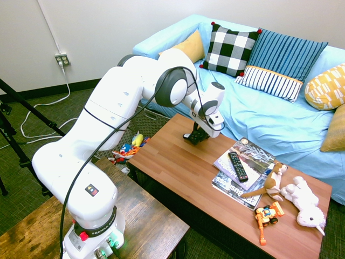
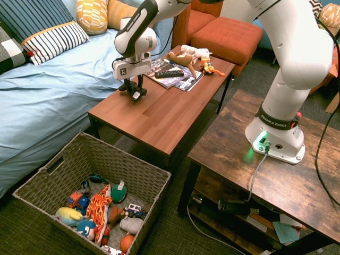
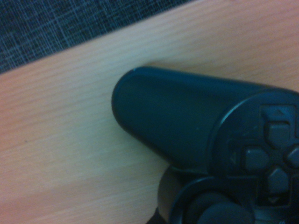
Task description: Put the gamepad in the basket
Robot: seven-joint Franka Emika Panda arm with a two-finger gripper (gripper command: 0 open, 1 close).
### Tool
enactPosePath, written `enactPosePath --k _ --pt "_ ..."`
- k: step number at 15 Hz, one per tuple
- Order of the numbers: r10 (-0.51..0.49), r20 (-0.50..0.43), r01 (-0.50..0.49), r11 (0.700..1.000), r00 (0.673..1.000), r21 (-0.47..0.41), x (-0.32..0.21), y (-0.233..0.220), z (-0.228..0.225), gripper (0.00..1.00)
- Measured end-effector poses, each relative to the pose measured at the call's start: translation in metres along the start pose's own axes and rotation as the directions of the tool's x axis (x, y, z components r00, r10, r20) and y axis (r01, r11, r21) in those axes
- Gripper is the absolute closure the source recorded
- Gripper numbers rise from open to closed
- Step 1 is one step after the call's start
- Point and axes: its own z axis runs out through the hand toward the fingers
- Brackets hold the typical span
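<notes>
In the second exterior view the basket [image 2: 64, 175] sits on the floor at lower left, and further right the gripper [image 2: 133, 91] has its jaws clamped on the gamepad [image 2: 133, 90], just above the worktop [image 2: 159, 114]. The gamepad looks light, rigid and smooth-shelled, so a hold across its middle between the horns should keep it from swinging.

The arm's base ring [image 2: 277, 125], well apart from the claw, reads "FRANKA EMIKA"; the first exterior view shows only "FRANKA" there. A white plate [image 2: 130, 69] just above the claw bears a black square mark. The magazines [image 1: 243, 168] beyond the claw carry large cover lettering too cut off to read
</notes>
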Motion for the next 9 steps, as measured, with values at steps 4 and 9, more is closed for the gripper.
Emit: enactPosePath --k 4,9 --pt "-0.044 -0.04 0.046 0.998 0.998 0.05 -0.03 -0.005 -0.056 1.0" --pt "-0.208 -0.179 0.218 0.975 0.962 0.034 -0.175 -0.047 -0.12 1.0"
